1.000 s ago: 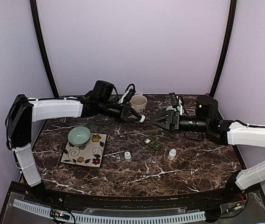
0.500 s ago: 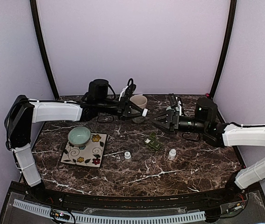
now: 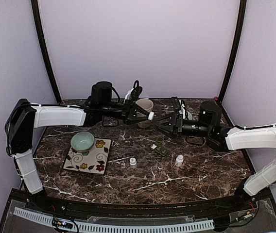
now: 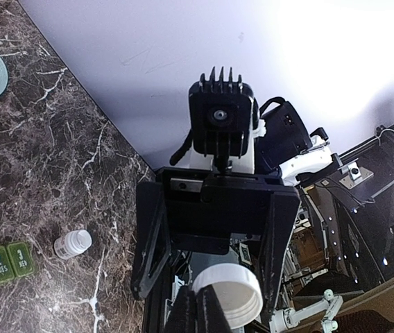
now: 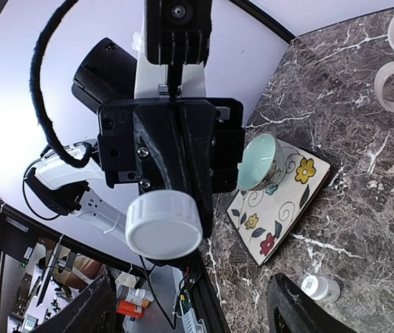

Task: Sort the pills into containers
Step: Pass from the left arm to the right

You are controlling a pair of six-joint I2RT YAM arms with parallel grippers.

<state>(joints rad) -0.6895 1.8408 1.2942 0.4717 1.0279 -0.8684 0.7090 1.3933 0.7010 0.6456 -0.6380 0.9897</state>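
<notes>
Grips a white cap (image 3: 150, 116) in the left gripper (image 3: 146, 117), pinched tight at the fingertips, raised over the far middle of the table (image 3: 201, 170), beside the mug (image 3: 144, 107); points the right gripper (image 3: 166, 124) at that cap from the right, spread wide, gripping nothing; has the dark green pill box (image 3: 159, 148) lying on the marble nearer than both grippers, right of centre, set between a small white bottle (image 3: 133, 161) to its near left and a second bottle (image 3: 179, 160) to its near right; shows a bowl (image 3: 82, 141) on a flowered plate (image 3: 92, 162) at the left.
</notes>
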